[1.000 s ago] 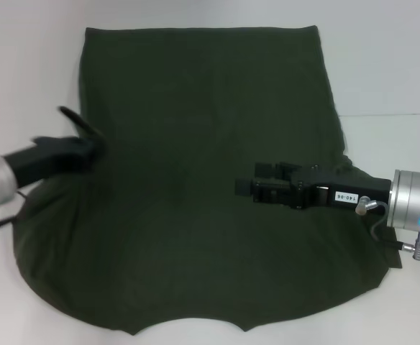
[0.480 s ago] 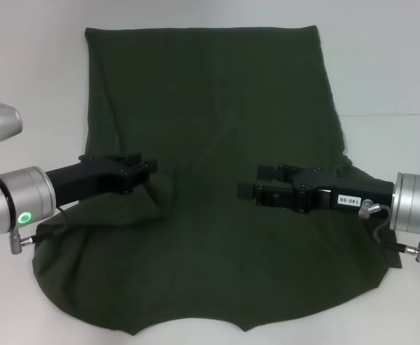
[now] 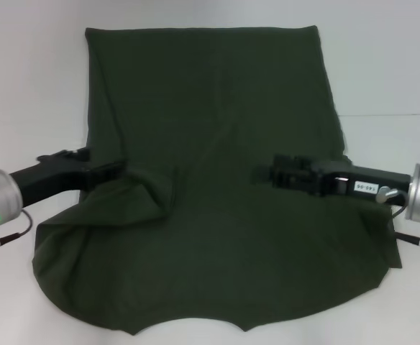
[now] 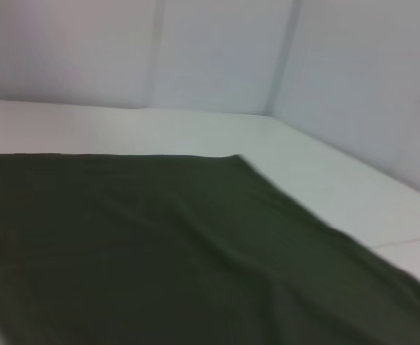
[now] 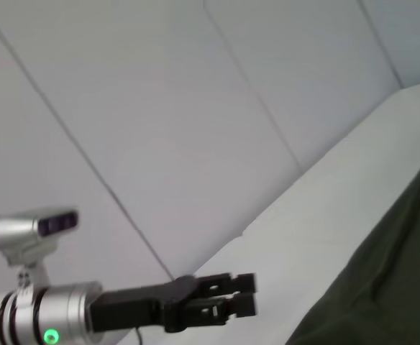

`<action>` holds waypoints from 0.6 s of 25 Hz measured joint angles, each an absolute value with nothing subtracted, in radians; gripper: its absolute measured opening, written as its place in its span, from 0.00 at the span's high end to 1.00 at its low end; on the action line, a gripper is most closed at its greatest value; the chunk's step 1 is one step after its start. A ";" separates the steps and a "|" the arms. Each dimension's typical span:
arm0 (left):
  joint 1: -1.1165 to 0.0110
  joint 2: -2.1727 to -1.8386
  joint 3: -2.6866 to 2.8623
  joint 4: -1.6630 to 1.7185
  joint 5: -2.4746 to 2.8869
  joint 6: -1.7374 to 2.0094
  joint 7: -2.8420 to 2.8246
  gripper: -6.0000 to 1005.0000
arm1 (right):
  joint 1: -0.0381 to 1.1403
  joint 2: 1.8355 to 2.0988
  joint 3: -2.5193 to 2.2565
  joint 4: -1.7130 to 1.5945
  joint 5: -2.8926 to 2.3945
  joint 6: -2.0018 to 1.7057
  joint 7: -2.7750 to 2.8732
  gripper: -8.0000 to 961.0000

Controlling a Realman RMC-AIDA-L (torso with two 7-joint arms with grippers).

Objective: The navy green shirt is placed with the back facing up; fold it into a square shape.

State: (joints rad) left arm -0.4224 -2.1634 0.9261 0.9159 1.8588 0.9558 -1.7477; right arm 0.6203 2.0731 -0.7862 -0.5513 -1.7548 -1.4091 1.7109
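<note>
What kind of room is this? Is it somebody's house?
Probably not a house. It looks like a robot test lab: a plain white table, bare white panel walls, and two robot arms, left tool and right tool, over a dark green shirt spread flat.

The navy green shirt (image 3: 217, 180) lies spread across the white bench (image 3: 30, 86), dark olive, plain side up. Its straight edge runs along 12 o'clock; the curved edge sits at 6 o'clock. Toward 9 o'clock the fabric is bunched into a raised fold.
</note>
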 joint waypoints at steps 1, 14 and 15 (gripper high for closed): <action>-0.419 -2.163 0.918 0.912 1.862 0.947 -1.748 0.37 | 0.619 2.069 -0.780 -0.552 -1.755 -1.410 1.726 0.06; -0.411 -2.158 0.893 0.853 1.977 0.844 -1.732 0.05 | 0.639 2.010 -0.761 -0.557 -1.760 -1.418 1.878 0.06; -0.411 -2.158 0.893 0.853 1.977 0.844 -1.732 0.04 | 0.641 2.009 -0.761 -0.557 -1.760 -1.418 1.878 0.06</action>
